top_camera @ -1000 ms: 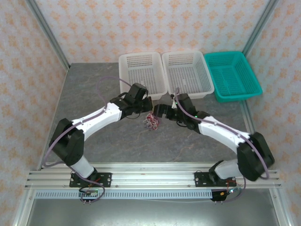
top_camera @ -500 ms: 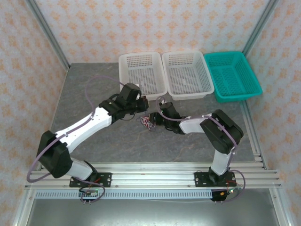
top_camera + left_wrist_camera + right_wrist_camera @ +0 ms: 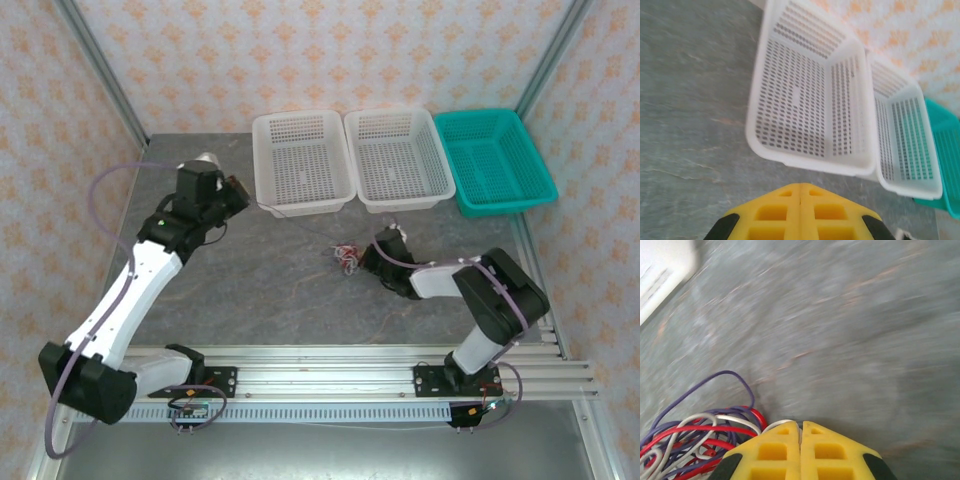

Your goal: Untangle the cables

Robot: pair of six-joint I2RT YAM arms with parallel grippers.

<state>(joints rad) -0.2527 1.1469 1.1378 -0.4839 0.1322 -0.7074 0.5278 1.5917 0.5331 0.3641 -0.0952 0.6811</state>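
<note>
Pinching the cables [image 3: 690, 437] at the knot's edge with my right gripper [image 3: 800, 424]. My left gripper [image 3: 800, 186] is closed near the leftmost white basket [image 3: 805, 160]

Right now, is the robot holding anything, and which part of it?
The right gripper is shut at the edge of the cables, seemingly pinching a white strand. The left gripper is shut; whether it holds anything cannot be told.

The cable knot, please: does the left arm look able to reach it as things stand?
Probably yes: only a thin cable strand runs between the left gripper and the cable knot, and the right gripper sits at its right side, leaving the left approach free.
</note>
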